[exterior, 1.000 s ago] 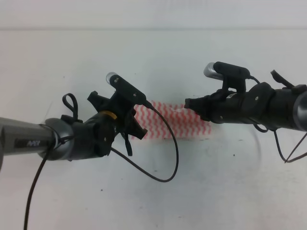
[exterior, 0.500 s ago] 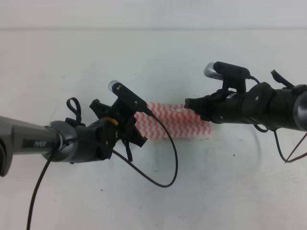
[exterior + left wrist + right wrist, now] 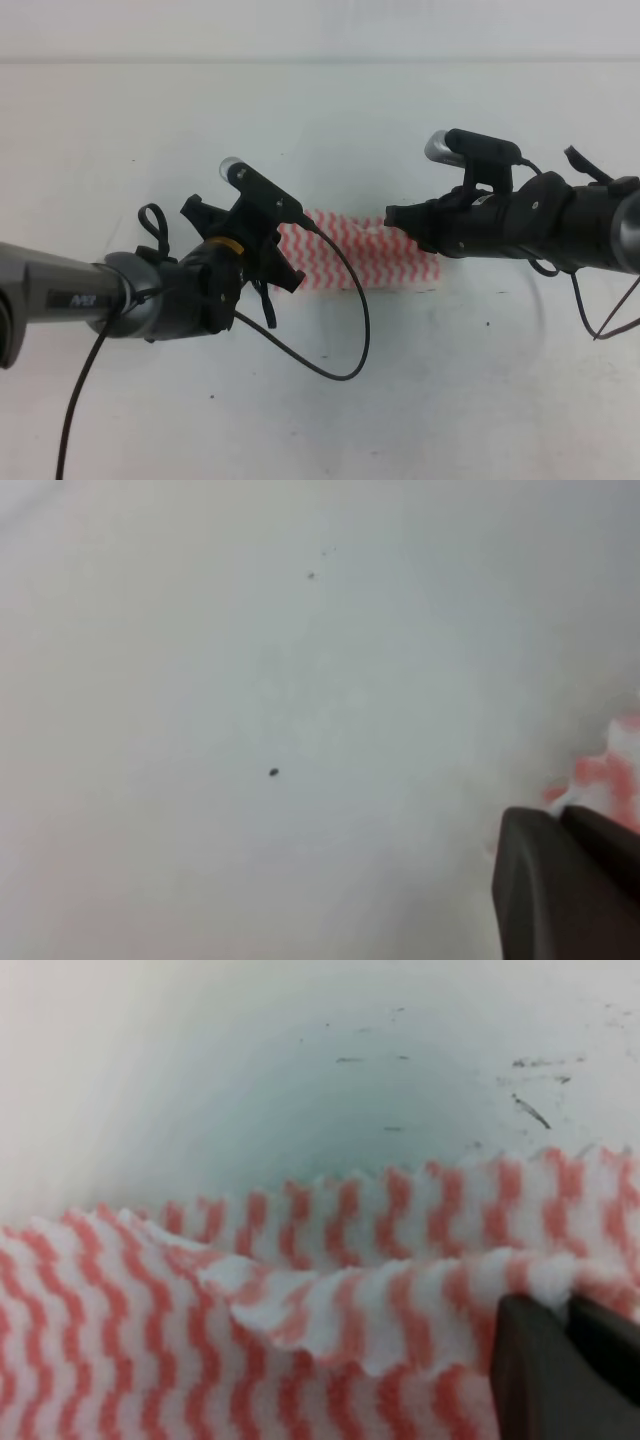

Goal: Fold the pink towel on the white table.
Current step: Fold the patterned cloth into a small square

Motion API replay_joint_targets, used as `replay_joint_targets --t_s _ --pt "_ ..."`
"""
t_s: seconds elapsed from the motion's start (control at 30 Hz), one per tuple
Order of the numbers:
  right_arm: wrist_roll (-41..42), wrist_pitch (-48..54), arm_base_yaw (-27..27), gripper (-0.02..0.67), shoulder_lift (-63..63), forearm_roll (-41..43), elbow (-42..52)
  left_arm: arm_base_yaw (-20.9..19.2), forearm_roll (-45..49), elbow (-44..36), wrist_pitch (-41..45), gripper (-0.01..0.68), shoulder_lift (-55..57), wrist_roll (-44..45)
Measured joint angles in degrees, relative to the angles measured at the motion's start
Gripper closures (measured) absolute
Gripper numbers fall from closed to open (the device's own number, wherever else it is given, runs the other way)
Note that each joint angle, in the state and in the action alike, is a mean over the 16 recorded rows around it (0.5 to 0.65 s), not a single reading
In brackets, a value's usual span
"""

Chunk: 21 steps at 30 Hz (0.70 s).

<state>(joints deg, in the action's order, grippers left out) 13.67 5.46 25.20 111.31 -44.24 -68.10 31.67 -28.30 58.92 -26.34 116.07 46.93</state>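
The pink towel point(image 3: 365, 252) lies on the white table point(image 3: 320, 110) as a long narrow band, already doubled over, between the two arms. What has changed over the last second is all on the left side. The left hand point(image 3: 283, 268) dipped toward the near-left end of the towel half a second ago and is now back up and slightly to the left, roughly where it was a second ago. Its wrist view shows mostly bare table, with two dark fingers point(image 3: 560, 880) in the lower right corner and only a scrap of pink and white cloth beside them. From these views I cannot tell whether that hand is clenched on the cloth or released; the fingers are hidden under the wrist in the overhead view.

The right hand point(image 3: 393, 216) has not shifted at all across the three overhead pictures. It sits at the far right end of the towel, and its wrist view shows a raised ridge of striped cloth running right up to its dark fingers point(image 3: 560, 1360), which look closed together on that edge, so I judge it to be pinching the towel there.

The towel's outline looks the same throughout, so the left hand's dip seems not to have moved any cloth. The next fold looks not yet begun.
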Motion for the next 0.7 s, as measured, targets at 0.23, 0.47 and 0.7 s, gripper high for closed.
replay_joint_targets --t_s 0.23,0.47,0.7 --pt "-0.01 0.00 0.00 0.666 -0.03 0.15 0.00 0.00 -2.54 0.00 -1.59 0.658 -1.30 0.01" --pt "-0.05 -0.01 -0.01 0.666 -0.08 0.33 -0.01 0.01 -4.54 0.00 -1.24 0.635 -4.68 0.00" --pt "-0.04 0.00 0.00 0.666 0.00 0.40 0.00 0.30 -4.87 0.00 1.33 0.628 -9.10 -1.67"
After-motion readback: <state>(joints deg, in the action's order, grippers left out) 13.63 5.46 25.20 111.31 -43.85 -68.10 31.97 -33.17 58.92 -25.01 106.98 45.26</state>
